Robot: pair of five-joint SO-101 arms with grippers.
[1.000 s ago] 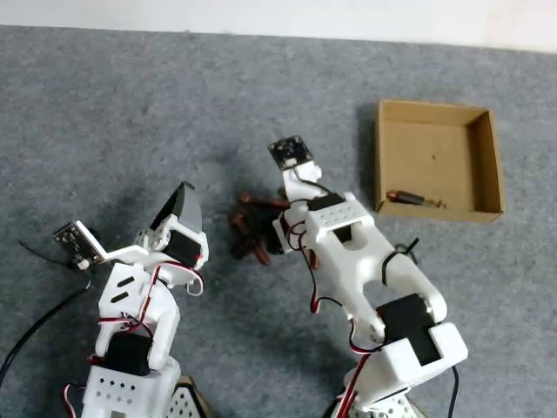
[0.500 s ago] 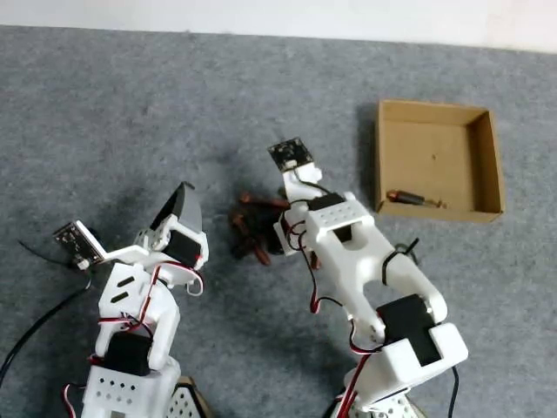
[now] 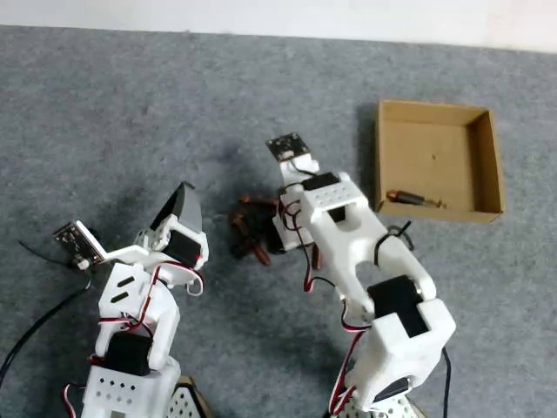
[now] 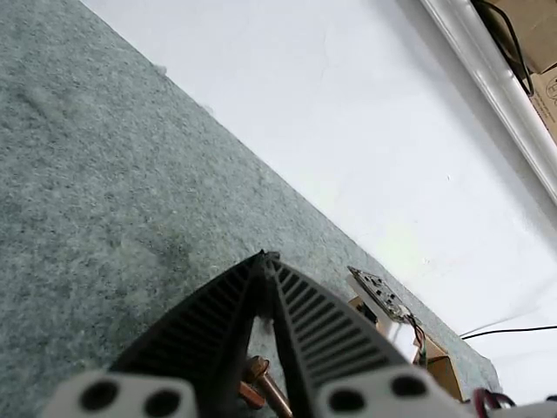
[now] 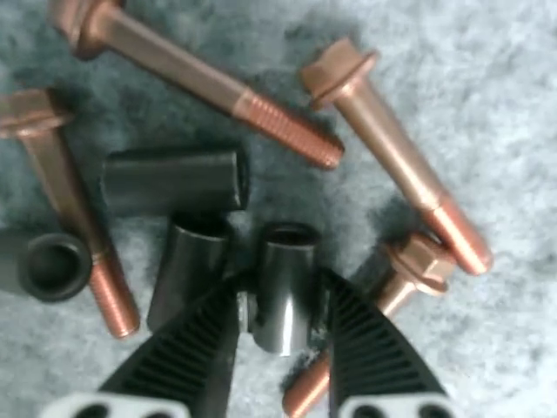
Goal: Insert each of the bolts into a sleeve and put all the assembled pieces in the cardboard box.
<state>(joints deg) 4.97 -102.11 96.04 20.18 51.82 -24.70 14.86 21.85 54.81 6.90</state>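
Grey carpet point(image 3: 130, 113) edged by a white surface point(image 3: 261, 16), left hand point(image 4: 264, 259) together, right hand point(image 5: 283, 292) apart astride a sleeve point(image 5: 285, 261).

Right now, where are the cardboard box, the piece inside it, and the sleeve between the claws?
cardboard box point(image 3: 439, 144): high view, bare floor.
boxed piece point(image 3: 399, 196): high view, dark end.
sleeve point(image 5: 283, 292): right wrist view, its side.

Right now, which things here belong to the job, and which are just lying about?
Job: bolts, sleeves, box, assembled piece in it, left end effector, right end effector.
Lying about: mat, far cartons.
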